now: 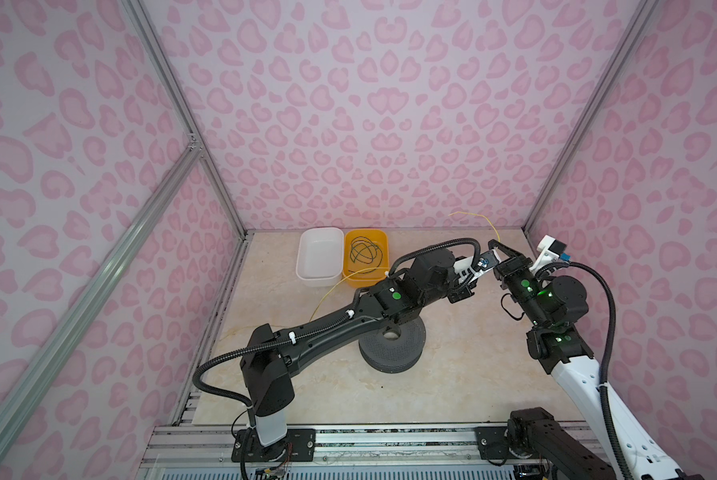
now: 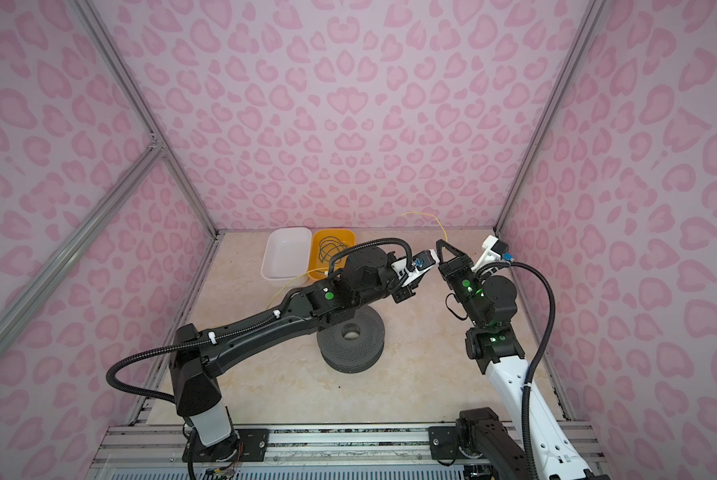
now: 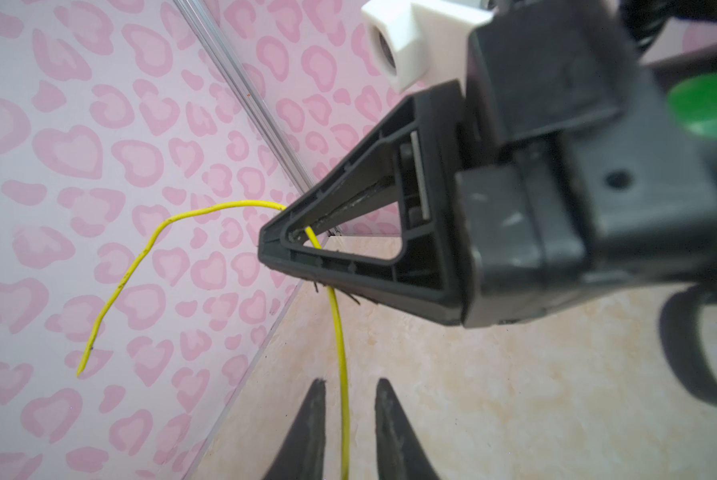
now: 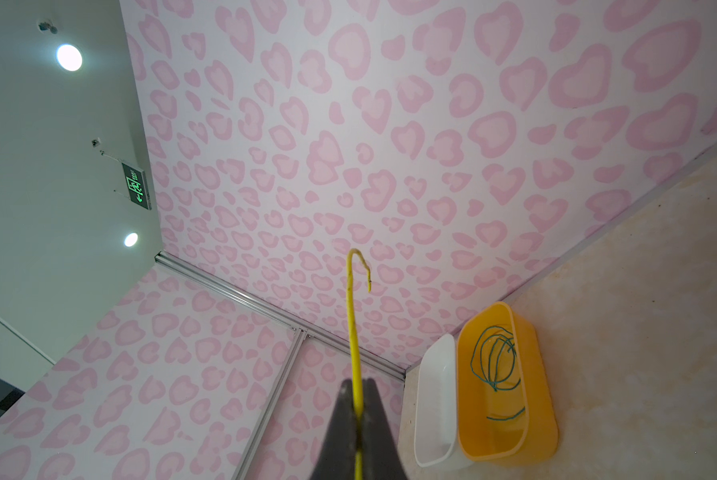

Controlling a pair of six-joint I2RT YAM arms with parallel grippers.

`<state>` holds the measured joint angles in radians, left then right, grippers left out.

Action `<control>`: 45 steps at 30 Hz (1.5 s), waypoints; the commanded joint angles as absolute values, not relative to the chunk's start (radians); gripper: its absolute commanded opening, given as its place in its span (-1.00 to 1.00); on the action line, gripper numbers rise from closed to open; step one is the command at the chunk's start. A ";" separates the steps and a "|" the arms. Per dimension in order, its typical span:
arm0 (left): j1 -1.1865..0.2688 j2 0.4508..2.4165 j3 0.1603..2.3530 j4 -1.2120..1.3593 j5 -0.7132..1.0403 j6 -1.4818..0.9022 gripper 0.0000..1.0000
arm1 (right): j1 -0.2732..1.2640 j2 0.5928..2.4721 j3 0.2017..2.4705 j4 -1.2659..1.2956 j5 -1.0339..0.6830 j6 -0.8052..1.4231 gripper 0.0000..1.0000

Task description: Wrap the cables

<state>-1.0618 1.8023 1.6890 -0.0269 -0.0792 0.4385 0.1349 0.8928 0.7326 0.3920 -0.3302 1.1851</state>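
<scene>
1. In the right wrist view, the right gripper [image 4: 359, 386] is seen low in the frame, pressed together on the yellow cable [image 4: 352, 332] — the short free end is hooked upward against the pink wall.
2. In the left wrist view, the left gripper [image 3: 350, 386] is shown at the bottom edge with its jaws slightly apart; the yellow cable is threaded between them with a gap on each side.
3. In a top view, the dark green cable [image 1: 363, 251] is coiled loosely inside the orange bin [image 1: 361, 281], upper centre, beside a white bin [image 1: 317, 280].
4. The yellow cable's remainder is trailed past the orange bin's front edge onto the table [image 1: 452, 374] — left of centre.
</scene>
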 commanded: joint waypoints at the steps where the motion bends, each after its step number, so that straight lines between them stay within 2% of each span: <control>1: -1.061 1.805 1.667 0.023 -0.101 0.425 -0.59 | 0.146 0.890 0.724 0.400 -0.324 1.174 -1.00; 2: -1.061 1.804 1.660 0.024 -0.101 0.423 -0.62 | 0.149 0.888 0.722 0.399 -0.321 1.175 -1.00; 5: -1.061 1.799 1.635 0.035 -0.117 0.414 -0.91 | 0.161 0.883 0.712 0.394 -0.322 1.174 -1.00; 6: -1.061 1.797 1.626 0.040 -0.122 0.410 -0.94 | 0.165 0.879 0.710 0.393 -0.322 1.174 -1.00; 18: -1.061 1.704 1.462 0.088 -0.116 0.364 -0.93 | 0.195 0.831 0.684 0.301 -0.317 1.139 -0.96; 21: -1.061 1.686 1.438 0.087 -0.097 0.354 -0.93 | 0.194 0.821 0.683 0.280 -0.327 1.136 -0.74; 23: -1.061 1.674 1.429 0.079 -0.088 0.350 -0.93 | 0.195 0.813 0.685 0.262 -0.334 1.125 -0.50; 27: -1.061 1.640 1.395 0.079 -0.075 0.345 -0.92 | 0.194 0.791 0.712 0.188 -0.337 1.072 -0.16; 31: -1.061 1.606 1.351 0.081 -0.075 0.354 -0.93 | 0.189 0.769 0.783 0.049 -0.327 0.972 0.07; 35: -1.061 1.588 1.318 0.055 -0.076 0.370 -0.93 | 0.131 0.783 0.872 -0.062 -0.329 0.860 0.18; 40: -1.061 1.559 1.312 -0.028 -0.078 0.421 -0.93 | 0.054 0.950 1.097 -0.289 -0.427 0.594 0.15; 45: -1.064 1.523 1.287 -0.131 -0.140 0.496 -0.93 | 0.164 1.153 1.357 -0.597 -0.367 0.272 0.05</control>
<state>-1.0626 1.5467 1.2972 -0.0612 -0.0948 0.4347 0.1188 1.0939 1.2819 -0.3740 -0.3840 0.5251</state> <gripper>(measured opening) 0.059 0.518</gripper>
